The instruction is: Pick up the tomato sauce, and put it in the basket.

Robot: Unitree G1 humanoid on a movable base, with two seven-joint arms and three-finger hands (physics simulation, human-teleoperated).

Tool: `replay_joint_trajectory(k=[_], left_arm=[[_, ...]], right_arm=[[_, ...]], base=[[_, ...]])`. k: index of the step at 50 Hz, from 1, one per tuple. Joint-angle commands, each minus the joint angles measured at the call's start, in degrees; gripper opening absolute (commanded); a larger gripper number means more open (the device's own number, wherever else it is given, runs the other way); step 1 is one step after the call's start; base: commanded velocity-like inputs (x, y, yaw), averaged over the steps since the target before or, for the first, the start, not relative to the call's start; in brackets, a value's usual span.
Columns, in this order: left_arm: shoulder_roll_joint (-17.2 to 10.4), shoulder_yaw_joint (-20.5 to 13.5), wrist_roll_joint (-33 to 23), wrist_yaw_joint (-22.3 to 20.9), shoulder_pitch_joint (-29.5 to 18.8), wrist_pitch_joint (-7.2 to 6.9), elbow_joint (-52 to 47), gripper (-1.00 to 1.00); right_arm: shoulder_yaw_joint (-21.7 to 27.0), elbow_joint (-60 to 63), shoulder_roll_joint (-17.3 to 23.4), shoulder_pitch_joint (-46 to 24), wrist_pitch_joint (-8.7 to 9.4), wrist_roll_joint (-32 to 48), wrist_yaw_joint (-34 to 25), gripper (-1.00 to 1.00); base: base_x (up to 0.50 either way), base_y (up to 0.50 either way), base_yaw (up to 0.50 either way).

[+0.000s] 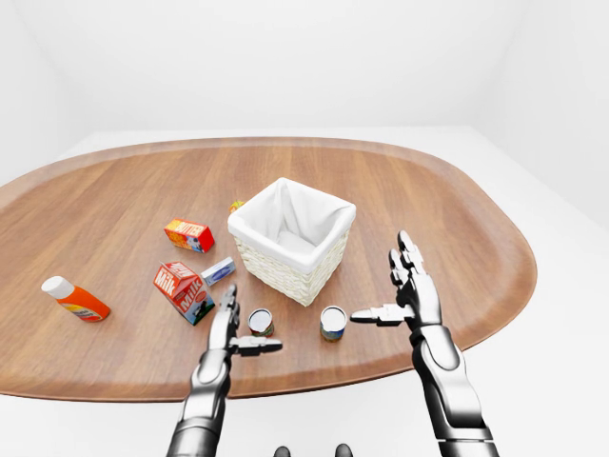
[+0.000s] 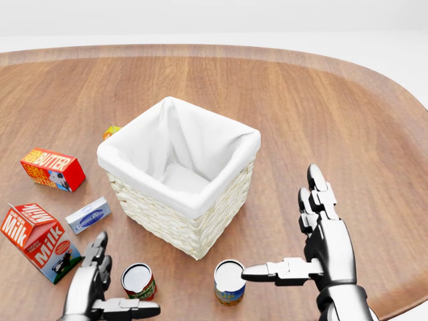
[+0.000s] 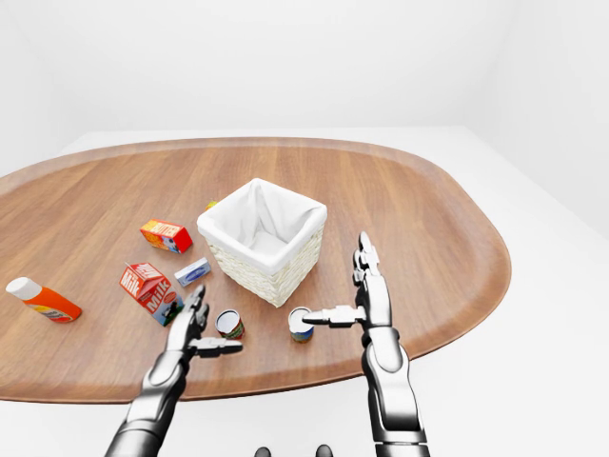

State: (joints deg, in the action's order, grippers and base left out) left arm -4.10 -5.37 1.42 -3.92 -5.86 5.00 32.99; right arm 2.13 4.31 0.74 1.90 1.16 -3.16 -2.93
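Observation:
The tomato sauce (image 2: 138, 281), a small can with a red and green label, stands upright on the wooden table near the bottom of the head view. My left gripper (image 2: 127, 275) is open, its fingers to the can's left and its thumb stretched below it, apparently without closing on it. The basket (image 2: 175, 226), white wicker with a white cloth liner, stands just above and right of the can and looks to hold nothing. My right gripper (image 2: 284, 231) is open at the lower right, its thumb pointing at a blue and yellow can (image 2: 229, 281).
A milk carton (image 2: 37, 242), a small blue-white box (image 2: 88, 215) and a red butter box (image 2: 52, 168) lie left of the basket. A small yellow item (image 2: 111, 131) peeks from behind it. An orange bottle (image 1: 76, 299) lies far left. The table edge runs close below both hands.

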Motion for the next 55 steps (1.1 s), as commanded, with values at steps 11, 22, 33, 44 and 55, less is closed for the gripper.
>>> replay_joint_trajectory(k=[11,22,33,44,55], left_arm=[[-0.6,0.0,-0.2,1.4,-3.5,0.00,8.0,1.00],[-0.5,0.2,0.0,1.4,-3.7,0.00,7.0,1.00],[-0.5,0.2,0.0,1.6,-3.9,0.00,6.8,1.00],[-0.5,0.2,-0.2,1.9,-4.5,0.00,8.0,1.00],[-0.4,0.3,0.0,2.5,-7.0,0.00,11.3,1.00]], right_arm=[[0.1,-0.3,0.1,-0.2,-0.14,-0.1,0.0,1.00],[0.2,-1.3,0.1,-0.4,-0.79,-0.1,-0.1,1.00],[-0.1,-0.2,0.0,0.1,-0.09,0.0,0.0,1.00],[0.0,-1.3,0.0,-0.3,-0.69,0.1,0.0,1.00],[0.0,-1.7,0.0,-0.5,-0.96,0.0,0.0,1.00]], base=[[0.00,0.00,0.00],[0.00,0.00,0.00],[0.00,0.00,0.00],[0.00,0.00,0.00],[0.00,0.00,0.00]])
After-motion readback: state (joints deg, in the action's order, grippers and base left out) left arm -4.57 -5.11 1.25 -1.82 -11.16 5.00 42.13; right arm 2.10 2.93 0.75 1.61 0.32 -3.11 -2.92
